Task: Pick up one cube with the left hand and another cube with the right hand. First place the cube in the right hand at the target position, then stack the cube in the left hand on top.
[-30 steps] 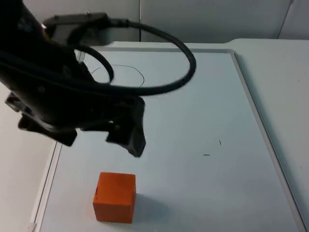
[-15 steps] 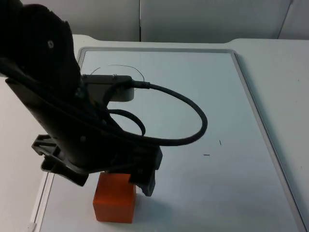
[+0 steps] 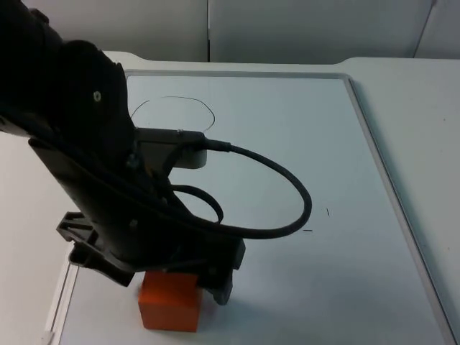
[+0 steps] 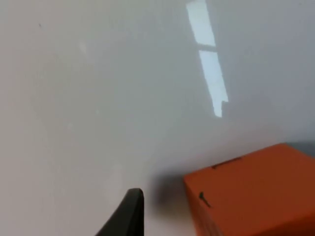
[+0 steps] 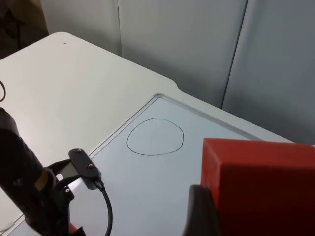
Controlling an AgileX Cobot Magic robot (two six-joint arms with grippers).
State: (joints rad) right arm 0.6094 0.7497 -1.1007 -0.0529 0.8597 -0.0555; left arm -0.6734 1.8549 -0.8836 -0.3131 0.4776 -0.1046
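Two cubes: right tool (image 5: 206, 216) clamps red cube (image 5: 261, 187), raised for placing; left tool (image 3: 190, 277), spread wide, straddles orange cube (image 3: 170, 307) for pickup.

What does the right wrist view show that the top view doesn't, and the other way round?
Right wrist view: a red cube close against the right gripper, apparently held there, high above the table.

Top view: the left gripper down at the orange cube, a fingertip beside it, near the board's front left corner, and two small pen marks on the board.

Both: the whiteboard, the hand-drawn circle near its far edge, the left arm and the grey wall.
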